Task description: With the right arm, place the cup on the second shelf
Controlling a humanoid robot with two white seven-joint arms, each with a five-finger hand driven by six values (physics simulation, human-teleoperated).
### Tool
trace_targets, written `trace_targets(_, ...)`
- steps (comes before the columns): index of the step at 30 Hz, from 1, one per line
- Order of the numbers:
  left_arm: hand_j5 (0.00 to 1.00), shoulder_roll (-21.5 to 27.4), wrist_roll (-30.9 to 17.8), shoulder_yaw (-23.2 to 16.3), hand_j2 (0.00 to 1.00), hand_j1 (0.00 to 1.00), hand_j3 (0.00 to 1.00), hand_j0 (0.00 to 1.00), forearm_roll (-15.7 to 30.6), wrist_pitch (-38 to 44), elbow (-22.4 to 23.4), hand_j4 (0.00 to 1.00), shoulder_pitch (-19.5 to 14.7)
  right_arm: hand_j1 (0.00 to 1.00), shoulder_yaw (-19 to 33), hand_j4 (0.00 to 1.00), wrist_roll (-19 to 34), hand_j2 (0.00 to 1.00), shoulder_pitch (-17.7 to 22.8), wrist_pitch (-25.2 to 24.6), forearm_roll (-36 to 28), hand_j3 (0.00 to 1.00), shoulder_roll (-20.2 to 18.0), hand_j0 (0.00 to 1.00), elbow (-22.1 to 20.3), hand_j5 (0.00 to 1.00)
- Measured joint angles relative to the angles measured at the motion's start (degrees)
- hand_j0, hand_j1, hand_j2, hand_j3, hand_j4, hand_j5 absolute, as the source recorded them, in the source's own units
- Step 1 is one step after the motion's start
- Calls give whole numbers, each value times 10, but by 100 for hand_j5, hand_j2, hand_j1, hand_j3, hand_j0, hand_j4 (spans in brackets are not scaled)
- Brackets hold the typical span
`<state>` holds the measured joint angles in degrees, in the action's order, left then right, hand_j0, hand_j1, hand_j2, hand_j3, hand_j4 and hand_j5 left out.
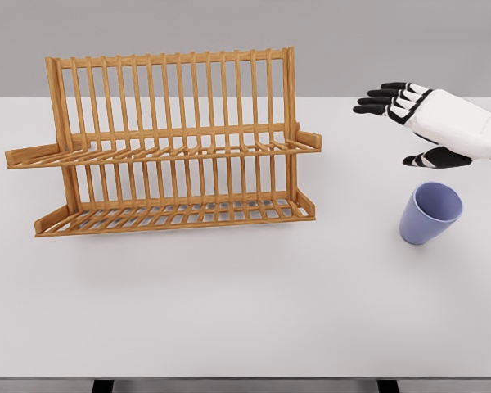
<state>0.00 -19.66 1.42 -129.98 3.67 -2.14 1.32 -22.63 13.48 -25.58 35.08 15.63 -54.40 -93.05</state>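
A lavender-blue cup stands upright on the white table at the right, leaning slightly. My right hand hovers above and a little behind it, white with black fingers spread wide and thumb pointing left, holding nothing. A gap separates the thumb from the cup's rim. The wooden rack stands at the left centre, with an upper shelf and a lower shelf, both bare. My left arm does not show.
The white table spans the whole view, its front edge near the bottom of the picture. The rack's tall slatted back rises behind both shelves.
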Motion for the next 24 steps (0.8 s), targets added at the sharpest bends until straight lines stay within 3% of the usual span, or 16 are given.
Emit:
trace_targets(5, 100, 0, 0, 0, 100, 100, 100, 100, 0, 0, 0, 100, 0, 100, 11, 100, 0, 100, 0, 0, 3, 100, 8, 100, -1, 100)
trace_targets(7, 100, 0, 0, 0, 100, 100, 100, 100, 0, 0, 0, 100, 0, 100, 14, 100, 12, 100, 10, 0, -26, 100, 8, 100, -1, 100)
trace_targets(11, 100, 0, 0, 0, 100, 100, 100, 100, 0, 0, 0, 100, 0, 100, 13, 100, 99, 100, 32, 0, -199, 100, -14, 100, 0, 100)
trace_targets(16, 100, 0, 0, 0, 100, 100, 100, 100, 0, 0, 0, 100, 0, 100, 13, 100, 164, 100, 72, 1, -376, 100, -53, 100, 16, 100)
trace_targets(21, 100, 0, 0, 0, 100, 100, 100, 100, 0, 0, 0, 100, 0, 100, 13, 100, 202, 100, 114, 1, -498, 100, -80, 100, 41, 100)
trace_targets(24, 100, 0, 0, 0, 100, 100, 100, 100, 0, 0, 0, 100, 0, 100, 13, 100, 210, 100, 127, 1, -539, 100, -85, 100, 55, 100)
